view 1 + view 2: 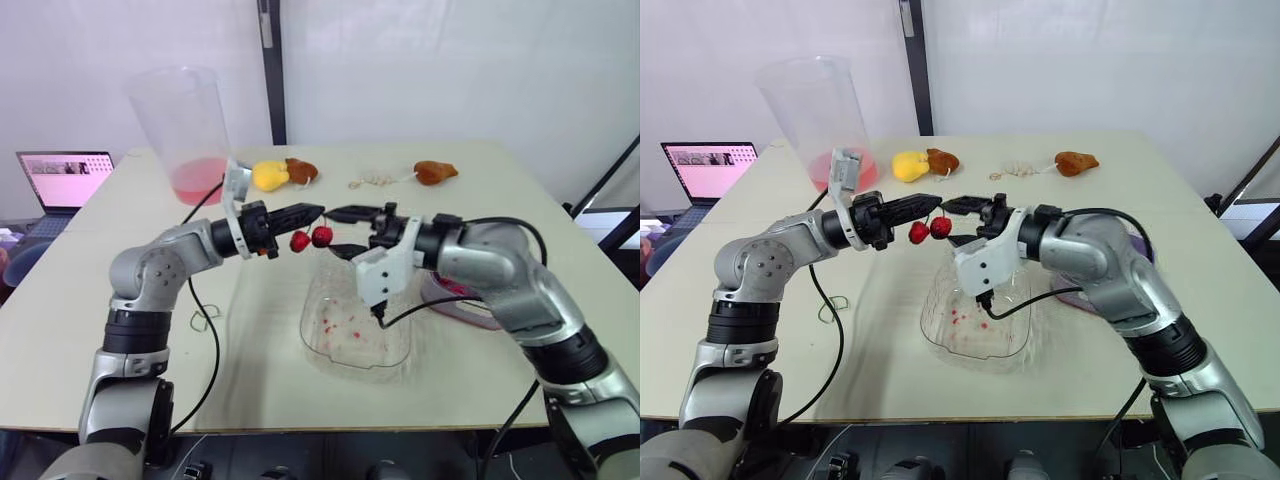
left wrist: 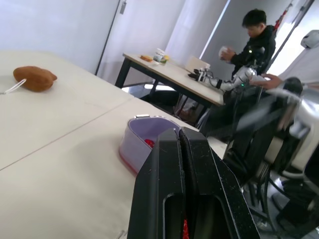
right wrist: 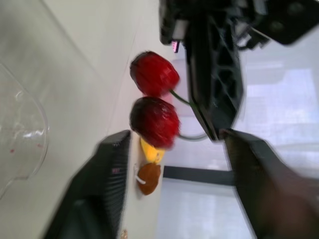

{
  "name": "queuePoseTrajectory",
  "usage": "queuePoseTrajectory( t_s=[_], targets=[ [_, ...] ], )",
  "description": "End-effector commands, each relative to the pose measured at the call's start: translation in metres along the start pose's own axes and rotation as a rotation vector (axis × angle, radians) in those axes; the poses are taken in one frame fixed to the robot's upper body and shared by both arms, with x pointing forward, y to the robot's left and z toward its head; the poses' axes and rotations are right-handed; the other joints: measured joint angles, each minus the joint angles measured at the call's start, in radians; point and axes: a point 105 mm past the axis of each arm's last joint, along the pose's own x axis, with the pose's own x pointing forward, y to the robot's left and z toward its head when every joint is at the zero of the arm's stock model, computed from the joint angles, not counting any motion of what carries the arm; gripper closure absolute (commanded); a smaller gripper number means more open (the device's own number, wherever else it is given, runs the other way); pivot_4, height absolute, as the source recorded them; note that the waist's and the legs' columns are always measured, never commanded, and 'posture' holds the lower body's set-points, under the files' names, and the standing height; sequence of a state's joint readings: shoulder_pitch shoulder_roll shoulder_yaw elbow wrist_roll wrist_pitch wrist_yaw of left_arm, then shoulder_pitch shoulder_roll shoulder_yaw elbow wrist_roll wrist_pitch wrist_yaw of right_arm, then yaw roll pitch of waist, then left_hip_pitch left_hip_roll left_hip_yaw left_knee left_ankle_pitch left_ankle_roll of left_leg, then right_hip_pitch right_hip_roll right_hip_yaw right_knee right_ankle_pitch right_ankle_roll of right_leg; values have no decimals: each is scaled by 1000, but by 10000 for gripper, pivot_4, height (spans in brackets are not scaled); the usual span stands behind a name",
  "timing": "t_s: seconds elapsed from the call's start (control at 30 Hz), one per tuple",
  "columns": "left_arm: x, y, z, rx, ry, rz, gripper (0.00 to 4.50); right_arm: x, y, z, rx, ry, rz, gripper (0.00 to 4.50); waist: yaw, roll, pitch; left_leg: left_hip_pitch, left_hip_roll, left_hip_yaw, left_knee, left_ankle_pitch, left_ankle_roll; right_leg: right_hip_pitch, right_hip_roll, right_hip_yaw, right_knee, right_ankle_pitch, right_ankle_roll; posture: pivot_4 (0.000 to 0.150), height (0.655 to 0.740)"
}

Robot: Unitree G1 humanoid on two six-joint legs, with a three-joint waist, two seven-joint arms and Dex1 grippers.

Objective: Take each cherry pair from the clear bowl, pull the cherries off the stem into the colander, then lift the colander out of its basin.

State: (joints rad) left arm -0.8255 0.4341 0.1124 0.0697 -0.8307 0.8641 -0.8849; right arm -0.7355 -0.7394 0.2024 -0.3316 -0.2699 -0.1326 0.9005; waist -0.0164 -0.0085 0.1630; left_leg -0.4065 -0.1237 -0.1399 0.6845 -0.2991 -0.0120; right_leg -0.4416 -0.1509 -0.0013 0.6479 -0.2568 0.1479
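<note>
Over the beige table (image 1: 480,170), clamped the stem of the cherry pair (image 1: 311,238) in the left gripper (image 1: 312,212) near the clear bowl (image 1: 312,340). Spread the right gripper (image 1: 334,232) around the fruit. Saw only red specks in that bowl, so probably the last pair. Left undone: pulling, then lifting the colander (image 1: 455,290) from the basin (image 2: 130,144).

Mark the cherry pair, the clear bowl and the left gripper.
cherry pair (image 1: 322,236), left eye view, on one cherry's red skin.
clear bowl (image 1: 311,325), left eye view, on its side wall.
left gripper (image 1: 317,211), left eye view, at its shut fingertips.
</note>
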Motion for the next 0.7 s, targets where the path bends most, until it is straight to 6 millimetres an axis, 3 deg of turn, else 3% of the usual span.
queuePoseTrajectory(
  t_s=[0.03,0.13,0.2,0.27,0.33,0.47,0.7],
  targets=[
    [-4,-4,18,66,-34,-5,45000,-21,-4,15,351,-75,-9,1139,-1,0,0,0,0,0,0,0,0,0,0,0,0,0,0,1500,7400],
    [-5,-8,20,60,-47,-26,45000,-32,-3,15,797,-104,-52,1139,-2,0,0,0,0,0,0,0,0,0,0,0,0,0,0,1500,7400],
    [-5,-13,19,56,-54,-53,45000,-37,-8,3,1075,-114,-164,1139,-3,0,0,0,1,0,0,0,0,0,0,0,0,0,0,1500,7400],
    [-6,-20,20,12,-69,-93,45000,-42,-8,15,1311,-256,-95,1139,-2,0,0,0,1,-1,0,0,0,0,0,0,0,0,0,1500,7400],
    [-7,-28,20,-22,-67,-140,45000,-43,-9,24,1395,-312,-30,1139,-1,0,0,0,0,-1,0,0,0,1,0,0,1,0,0,1500,7400],
    [-7,-47,18,-58,-33,-241,45000,-36,-3,7,1491,-210,-64,1139,0,0,0,0,0,-1,0,0,0,1,-1,0,1,0,0,1500,7400],
    [-4,-54,17,-68,-24,-267,45000,-21,2,18,1605,-299,-3,1139,-4,1,0,1,0,0,0,0,0,0,-1,1,1,0,0,1500,7400]
  ],
)
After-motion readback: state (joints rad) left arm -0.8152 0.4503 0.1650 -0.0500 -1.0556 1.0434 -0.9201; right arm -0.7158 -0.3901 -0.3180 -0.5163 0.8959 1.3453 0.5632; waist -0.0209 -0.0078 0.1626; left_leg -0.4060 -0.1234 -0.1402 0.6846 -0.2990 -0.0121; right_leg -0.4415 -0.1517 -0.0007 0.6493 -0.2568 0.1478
